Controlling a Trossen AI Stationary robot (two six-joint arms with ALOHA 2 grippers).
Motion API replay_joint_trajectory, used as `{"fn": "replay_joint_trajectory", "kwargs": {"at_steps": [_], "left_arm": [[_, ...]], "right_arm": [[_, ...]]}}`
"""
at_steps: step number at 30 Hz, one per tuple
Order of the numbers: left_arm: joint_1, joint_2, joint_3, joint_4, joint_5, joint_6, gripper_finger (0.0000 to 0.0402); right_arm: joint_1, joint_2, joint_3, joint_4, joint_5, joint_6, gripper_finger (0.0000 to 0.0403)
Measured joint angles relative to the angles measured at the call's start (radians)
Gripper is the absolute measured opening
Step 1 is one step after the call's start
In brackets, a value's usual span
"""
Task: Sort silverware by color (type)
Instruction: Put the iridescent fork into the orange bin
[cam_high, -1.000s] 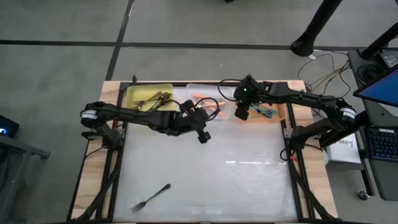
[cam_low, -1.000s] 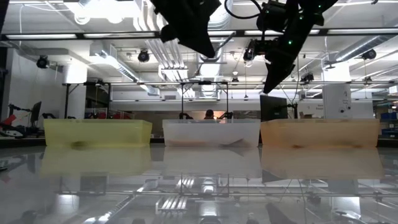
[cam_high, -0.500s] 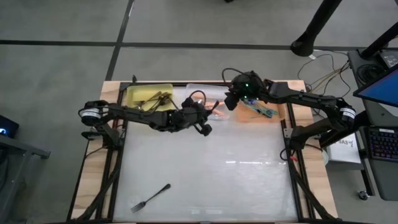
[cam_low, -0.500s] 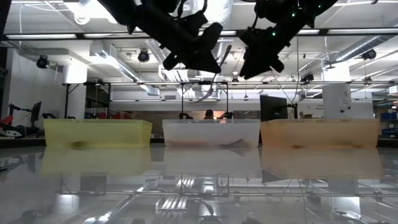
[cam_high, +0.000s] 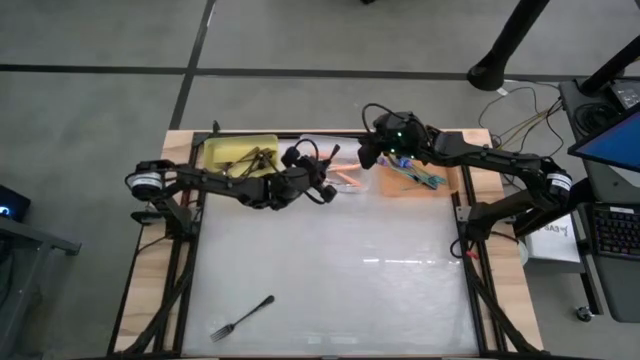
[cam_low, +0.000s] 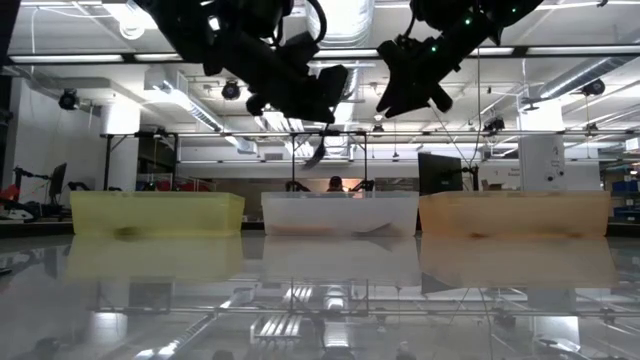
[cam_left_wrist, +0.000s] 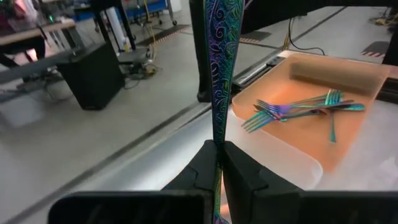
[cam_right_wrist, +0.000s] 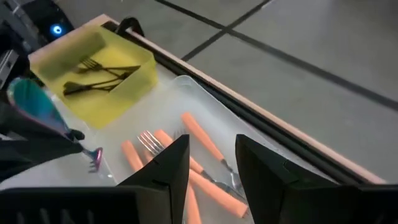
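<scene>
On the bench (cam_high: 330, 290) at seven o'clock lies a black fork (cam_high: 243, 317), light, stiff and slick, best pinched mid-handle. Toward twelve o'clock, the left gripper (cam_left_wrist: 216, 163) has its jaws clamped on an iridescent teal fork (cam_left_wrist: 219, 56). The right gripper (cam_right_wrist: 211, 163), jaws apart, hovers over the clear tray (cam_right_wrist: 186, 85) of orange forks (cam_right_wrist: 200, 138).

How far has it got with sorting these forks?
Mostly done. Dark forks lie in the yellow bin, orange forks in the clear bin, iridescent forks in the orange bin. The left gripper holds another iridescent fork; the right gripper hovers open. One dark fork remains on the table.
</scene>
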Motion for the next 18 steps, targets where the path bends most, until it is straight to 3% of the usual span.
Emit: {"fn": "replay_joint_trajectory", "kwargs": {"at_steps": [6,18], "left_arm": [[0.019,0.0,-0.001,0.03,0.0,0.029,0.0],[0.023,0.0,-0.04,0.073,0.001,-0.036,0.0]], "right_arm": [[0.0,0.0,0.0,-0.015,-0.053,0.029,0.0121],[0.006,0.0,0.0,0.089,-0.345,0.091,0.0121]]}}
